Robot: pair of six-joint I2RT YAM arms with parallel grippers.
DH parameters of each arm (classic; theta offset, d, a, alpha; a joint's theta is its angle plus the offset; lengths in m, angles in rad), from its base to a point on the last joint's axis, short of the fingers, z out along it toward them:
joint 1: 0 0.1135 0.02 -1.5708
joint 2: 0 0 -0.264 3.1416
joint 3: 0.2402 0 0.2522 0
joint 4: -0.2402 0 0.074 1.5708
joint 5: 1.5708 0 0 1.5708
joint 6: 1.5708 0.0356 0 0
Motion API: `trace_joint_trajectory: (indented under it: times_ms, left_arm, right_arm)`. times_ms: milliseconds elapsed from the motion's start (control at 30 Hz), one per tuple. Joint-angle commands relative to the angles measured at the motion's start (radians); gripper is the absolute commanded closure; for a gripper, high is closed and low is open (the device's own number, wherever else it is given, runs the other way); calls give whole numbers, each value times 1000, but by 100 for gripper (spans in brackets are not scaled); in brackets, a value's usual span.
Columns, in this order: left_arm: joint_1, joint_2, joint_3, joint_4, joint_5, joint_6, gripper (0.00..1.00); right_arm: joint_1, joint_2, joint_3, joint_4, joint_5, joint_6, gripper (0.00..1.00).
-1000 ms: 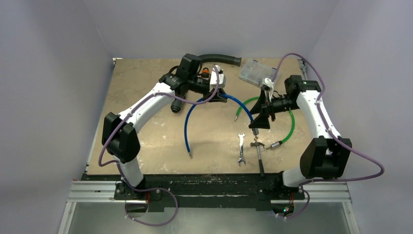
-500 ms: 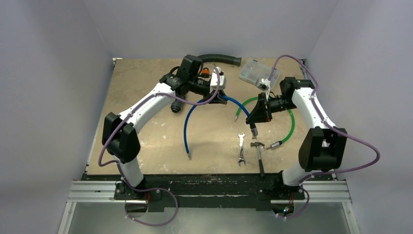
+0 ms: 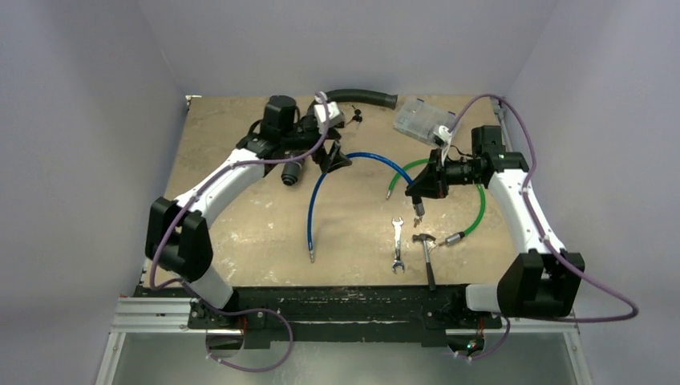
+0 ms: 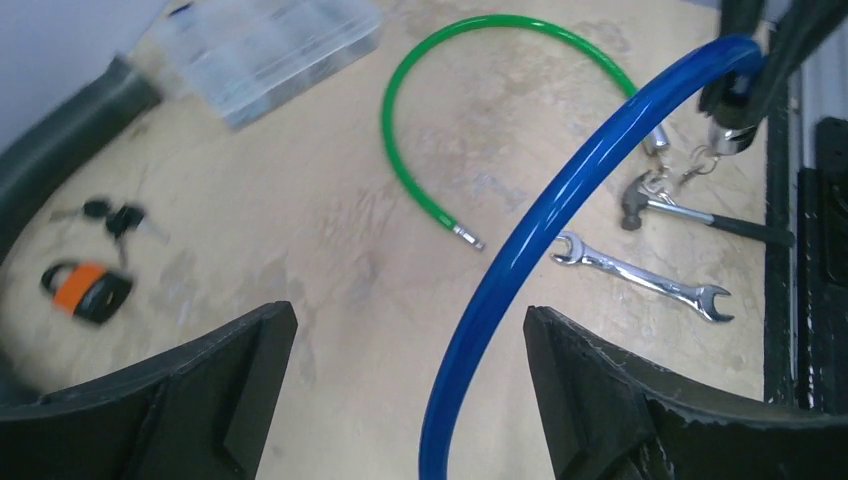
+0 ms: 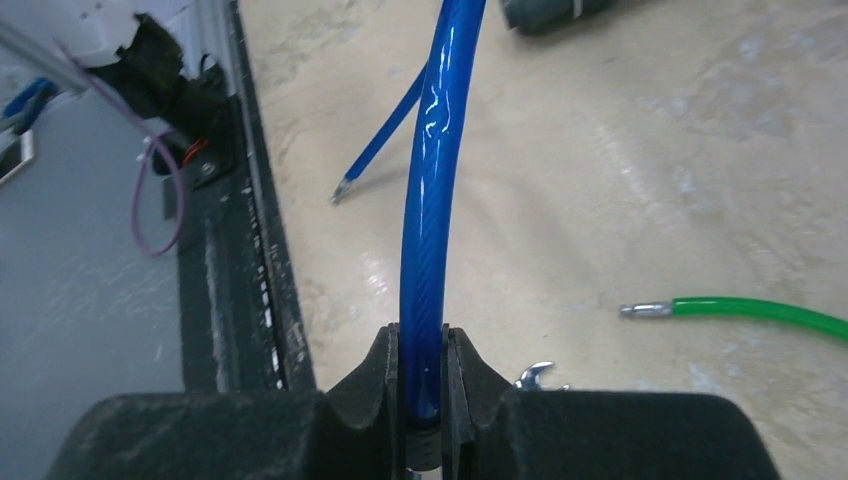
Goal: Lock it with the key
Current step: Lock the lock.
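Left wrist view: the padlock [image 4: 85,290] lies far left on the table [image 4: 300,230], keys [image 4: 115,218] just beside it — blurred, so whether it is shut I cannot tell — and the left gripper [image 4: 405,335] hangs spread wide, empty. Further right the right gripper [image 5: 423,345] pinches the blue cable [image 5: 437,190], whose raised arc could, I judge, snag the left fingers [image 4: 620,400] or sweep the keys away on a reach.

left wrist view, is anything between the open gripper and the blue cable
Nothing visible does. The blue cable arches through the gap of the left gripper's open fingers, with nothing in front of it. The right gripper is shut on the cable further along, off to the side of that approach.
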Motion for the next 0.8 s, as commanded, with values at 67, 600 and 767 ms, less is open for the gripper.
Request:
trace_joint_trajectory:
  times_ms: [67,600,767]
  left_arm:
    - [108,-216,-248,185,-195,-243,8]
    - [121,-307,-652,292,-304,-511,20]
    - [119,-261,-667,300,-311,-591,30]
  right_arm:
    - [4,-111,-43,411,30,330,100]
    - [4,-149,27,475,26,405,100]
    - [4,-150,29,503,32,435,100]
